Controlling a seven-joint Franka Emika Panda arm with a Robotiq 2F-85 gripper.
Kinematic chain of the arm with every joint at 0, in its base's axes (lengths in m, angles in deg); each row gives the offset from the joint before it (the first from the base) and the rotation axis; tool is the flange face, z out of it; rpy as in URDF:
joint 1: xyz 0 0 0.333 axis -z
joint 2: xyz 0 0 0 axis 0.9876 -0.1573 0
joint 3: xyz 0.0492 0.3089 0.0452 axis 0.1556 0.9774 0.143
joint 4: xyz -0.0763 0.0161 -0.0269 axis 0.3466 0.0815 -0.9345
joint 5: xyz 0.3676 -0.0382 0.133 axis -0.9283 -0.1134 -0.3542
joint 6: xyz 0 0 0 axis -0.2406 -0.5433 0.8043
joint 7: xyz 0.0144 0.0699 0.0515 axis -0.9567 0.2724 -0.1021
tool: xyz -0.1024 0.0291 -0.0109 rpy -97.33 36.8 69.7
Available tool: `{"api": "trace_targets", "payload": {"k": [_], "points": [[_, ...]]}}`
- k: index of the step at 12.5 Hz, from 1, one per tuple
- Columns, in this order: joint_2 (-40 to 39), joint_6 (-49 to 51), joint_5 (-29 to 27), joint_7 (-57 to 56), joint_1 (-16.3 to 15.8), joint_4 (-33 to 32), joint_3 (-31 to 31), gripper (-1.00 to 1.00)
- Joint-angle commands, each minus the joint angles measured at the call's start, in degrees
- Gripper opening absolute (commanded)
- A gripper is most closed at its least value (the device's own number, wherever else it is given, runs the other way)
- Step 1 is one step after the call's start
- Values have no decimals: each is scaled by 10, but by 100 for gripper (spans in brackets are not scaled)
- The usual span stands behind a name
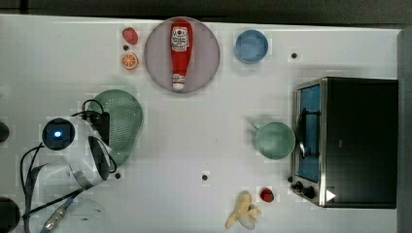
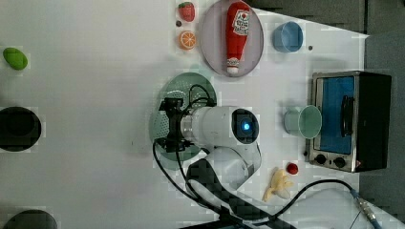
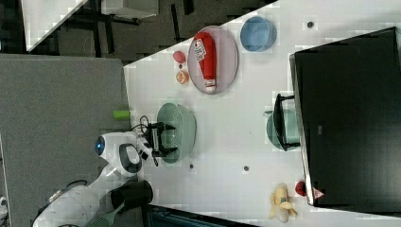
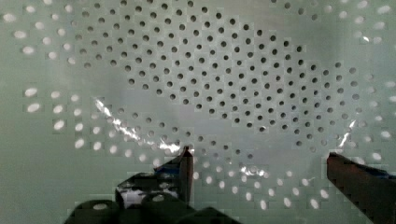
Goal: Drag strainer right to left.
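Observation:
The pale mint-green strainer (image 1: 125, 116) sits on the white table at the top view's left, with the arm's white wrist (image 1: 80, 145) covering part of it. In the wrist view its perforated inner wall (image 4: 210, 79) lies close in front of me. My gripper (image 4: 259, 161) is open, its two dark fingers (image 4: 186, 163) spread wide inside the bowl with nothing between them. In the left view the gripper (image 2: 167, 125) hangs over the strainer (image 2: 184, 88). The right view shows the gripper (image 3: 166, 138) over the bowl's near side (image 3: 183, 124). I cannot tell whether the fingers touch the strainer.
A smooth green mug (image 1: 275, 140) stands by a toaster oven (image 1: 357, 141) at the top view's right. A plate (image 1: 158, 53) holds a ketchup bottle (image 1: 180, 51) at the back, beside a blue bowl (image 1: 251, 46). Toy fruit and a banana (image 1: 243, 212) lie around.

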State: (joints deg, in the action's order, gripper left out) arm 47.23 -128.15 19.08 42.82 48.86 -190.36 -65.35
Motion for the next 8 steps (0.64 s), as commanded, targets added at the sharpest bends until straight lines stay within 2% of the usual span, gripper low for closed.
{"api": "trace_targets", "payload": {"k": [1, 8], "points": [[-5, 24, -5, 35, -26, 27, 2, 100], [-31, 23, -30, 38, -56, 78, 1, 100]]}}
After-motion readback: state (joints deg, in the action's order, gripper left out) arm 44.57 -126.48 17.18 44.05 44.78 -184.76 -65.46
